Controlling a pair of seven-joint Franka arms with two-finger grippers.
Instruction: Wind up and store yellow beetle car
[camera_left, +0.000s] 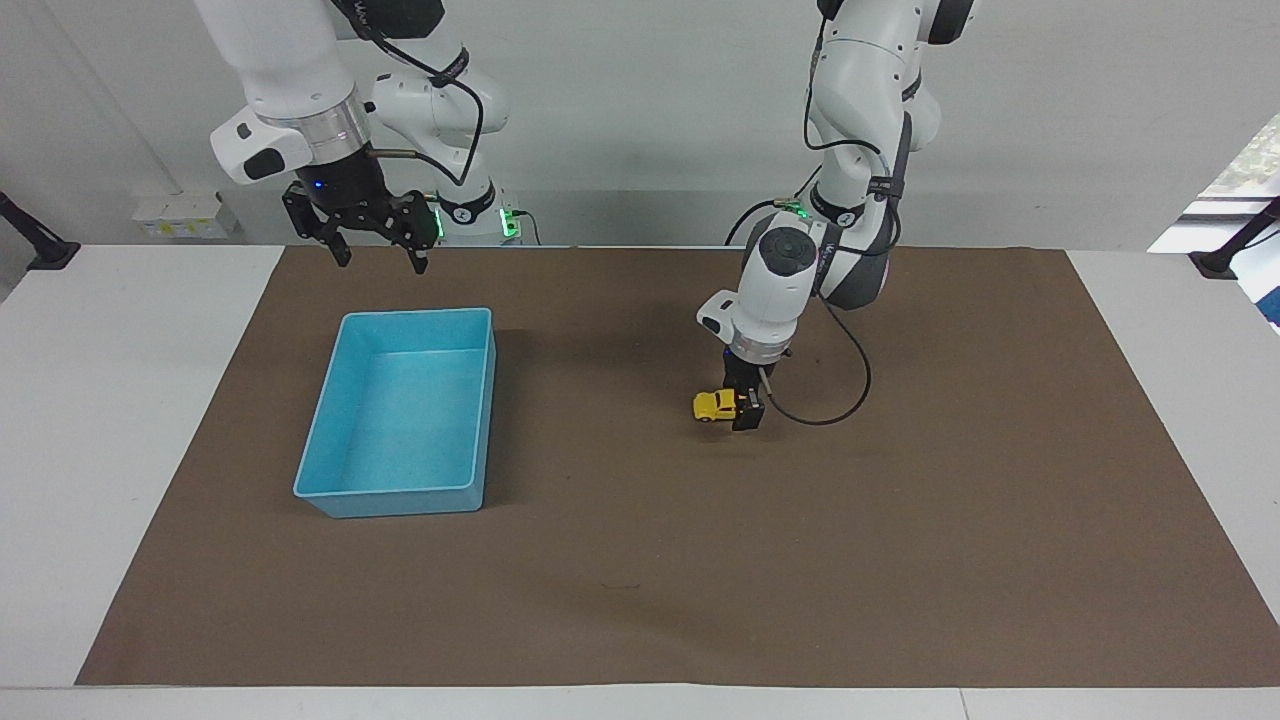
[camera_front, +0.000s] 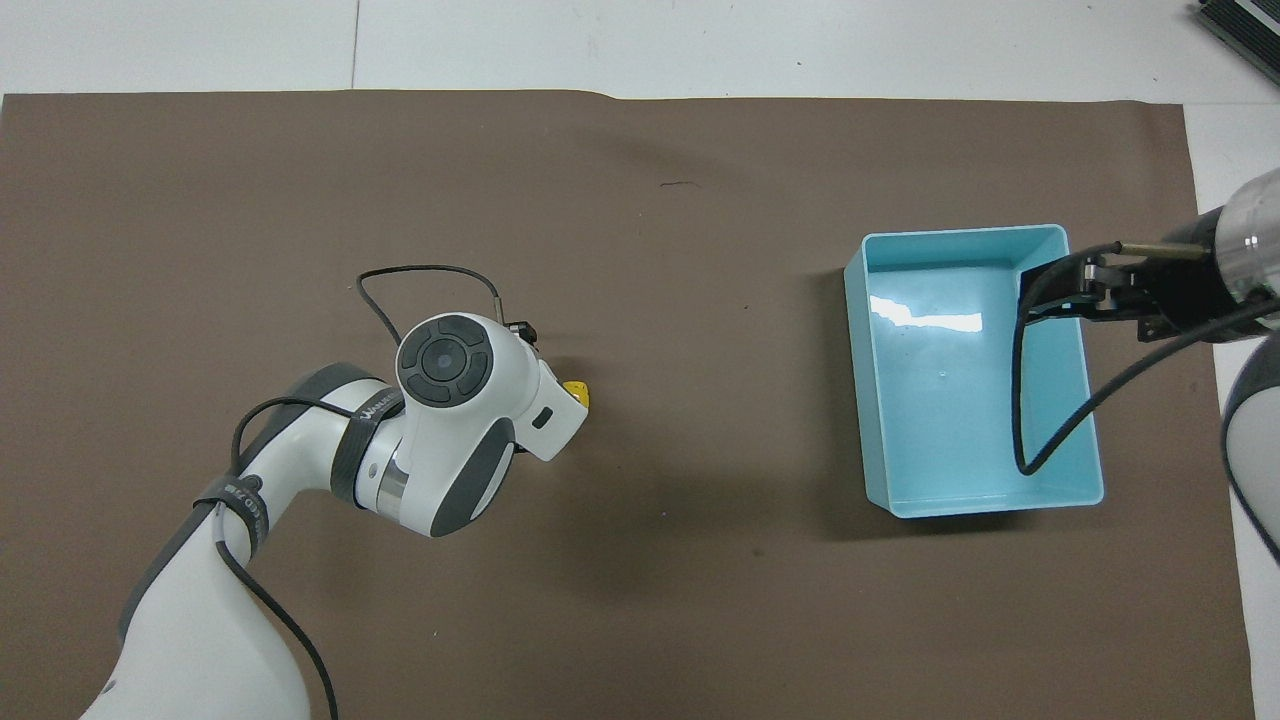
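The yellow beetle car (camera_left: 714, 405) stands on the brown mat, near the middle of the table. My left gripper (camera_left: 746, 410) is down at the mat over the car's end toward the left arm's side, and covers that end. In the overhead view only the car's other tip (camera_front: 578, 393) shows past my left wrist (camera_front: 470, 420). The blue bin (camera_left: 400, 497) stands empty toward the right arm's end of the table. My right gripper (camera_left: 378, 255) waits open and empty in the air over the bin's edge farthest from the car; it also shows in the overhead view (camera_front: 1040, 292).
The brown mat (camera_left: 640, 560) covers most of the white table (camera_left: 100, 450). A black cable (camera_left: 840, 400) loops from my left wrist, close to the mat beside the car. A cable from my right wrist hangs over the bin (camera_front: 1020, 440).
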